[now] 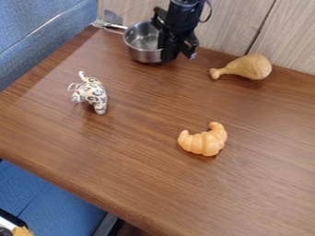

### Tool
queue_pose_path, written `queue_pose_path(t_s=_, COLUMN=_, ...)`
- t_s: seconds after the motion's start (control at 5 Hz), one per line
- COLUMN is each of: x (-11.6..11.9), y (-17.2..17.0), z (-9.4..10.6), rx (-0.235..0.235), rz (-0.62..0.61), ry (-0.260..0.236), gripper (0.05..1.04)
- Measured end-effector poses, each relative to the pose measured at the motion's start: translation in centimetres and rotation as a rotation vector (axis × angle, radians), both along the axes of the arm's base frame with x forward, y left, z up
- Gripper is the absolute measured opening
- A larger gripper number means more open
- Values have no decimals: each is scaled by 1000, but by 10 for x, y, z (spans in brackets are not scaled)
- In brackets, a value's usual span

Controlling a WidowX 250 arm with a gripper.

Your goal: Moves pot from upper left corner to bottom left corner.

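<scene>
Well, 1 pot [143, 47], interior partly hidden

Pot [141, 42] behind plush [91, 94], croissant [205, 142] before drumstick [251, 67]

No legible text, labels, brands, numbers or signs observed.
</scene>
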State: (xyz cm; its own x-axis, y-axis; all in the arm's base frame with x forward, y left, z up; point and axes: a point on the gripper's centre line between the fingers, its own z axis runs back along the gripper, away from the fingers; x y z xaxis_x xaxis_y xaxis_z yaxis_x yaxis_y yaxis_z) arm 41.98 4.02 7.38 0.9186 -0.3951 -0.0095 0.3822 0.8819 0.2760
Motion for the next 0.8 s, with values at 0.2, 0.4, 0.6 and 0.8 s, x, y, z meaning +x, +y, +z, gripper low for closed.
queue_pose_path(t_s=0.2, x=2, y=-10, z=42, rx=-14, rz=-20, ry=-89, gripper=80)
queue_pose_path(t_s=0.4, x=-16, y=-15, z=71, rx=-41, rz=-41, ry=-149, gripper=80)
queue_pose_path(t_s=0.6, x=-55, y=-20, z=81, rx=-73, rz=-80, ry=-142, gripper=80)
queue_pose_path(t_s=0.8, x=-103, y=-31, z=81, rx=-130, rz=-136, ry=-106, gripper=80)
